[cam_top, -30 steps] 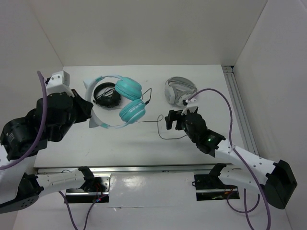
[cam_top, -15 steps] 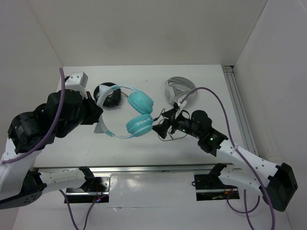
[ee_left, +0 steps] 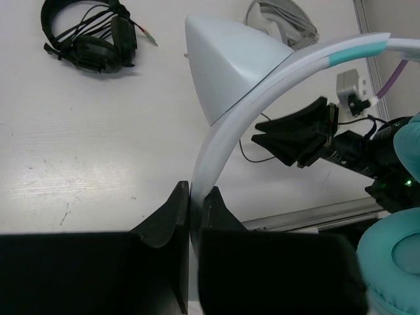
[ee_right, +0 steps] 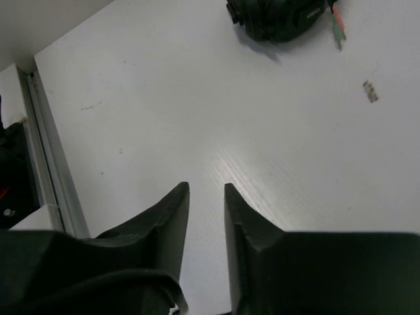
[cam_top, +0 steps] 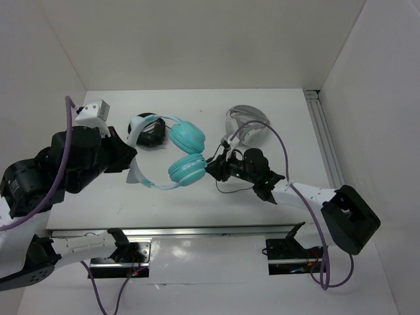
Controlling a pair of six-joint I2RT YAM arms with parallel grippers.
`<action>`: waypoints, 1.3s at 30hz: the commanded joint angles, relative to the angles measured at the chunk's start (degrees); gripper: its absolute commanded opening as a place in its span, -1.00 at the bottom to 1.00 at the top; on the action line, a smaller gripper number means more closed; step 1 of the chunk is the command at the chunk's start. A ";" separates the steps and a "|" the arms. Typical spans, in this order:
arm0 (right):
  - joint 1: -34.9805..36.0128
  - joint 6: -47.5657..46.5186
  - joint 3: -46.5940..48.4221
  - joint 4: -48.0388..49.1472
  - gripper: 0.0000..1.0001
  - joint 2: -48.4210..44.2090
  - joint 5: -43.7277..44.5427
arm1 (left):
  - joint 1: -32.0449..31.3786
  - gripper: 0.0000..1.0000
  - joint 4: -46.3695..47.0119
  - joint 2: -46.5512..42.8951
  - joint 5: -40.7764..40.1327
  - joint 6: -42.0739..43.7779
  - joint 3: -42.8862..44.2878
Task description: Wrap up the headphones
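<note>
Aloft over the white table, the over-ear headphones with round teal ear cups hang by their pale translucent headband, which the left gripper has clamped edge-on between its black fingers. Held that way, the cups dangle free toward the right arm, seemingly so the thin black cable trailing onto the table can be gathered and wound around the set. The right gripper sits low, just beside the lower ear cup. Its wrist view shows the jaws narrowed to a slim gap with bare table between them and nothing gripped. The cable curves across the left finger at the bottom of that view, but it looks uncaught. Behind the raised set lies an all-black pair of headphones with its own tangled lead, close enough to foul a sweeping move. A white and grey pair rests farther back on the right arm's side.
</note>
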 commanded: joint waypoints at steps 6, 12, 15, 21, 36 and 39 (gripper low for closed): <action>-0.70 2.70 -6.92 7.31 -1.00 -5.58 5.25 | 0.24 -1.00 3.16 -1.46 -8.32 -5.57 2.34; 2.54 2.18 -4.66 -16.46 -1.00 -25.63 28.80 | 0.24 -1.00 -0.08 -0.32 -18.96 -8.28 -3.36; 3.86 0.77 0.26 -25.28 -1.00 -31.43 27.87 | 0.77 -1.00 -2.90 2.13 -23.52 -12.41 -4.07; 7.82 -4.06 10.37 -40.60 -1.00 -32.07 21.53 | 3.57 -1.00 -0.74 6.88 -24.95 -13.50 -6.51; 14.68 -15.92 32.35 -58.60 -1.00 -22.05 45.35 | 5.51 -1.00 13.35 23.50 -7.11 14.11 -21.20; 14.68 -18.91 36.13 -64.22 -1.00 -20.21 39.22 | 4.29 -1.00 13.88 25.34 -4.40 17.18 -22.44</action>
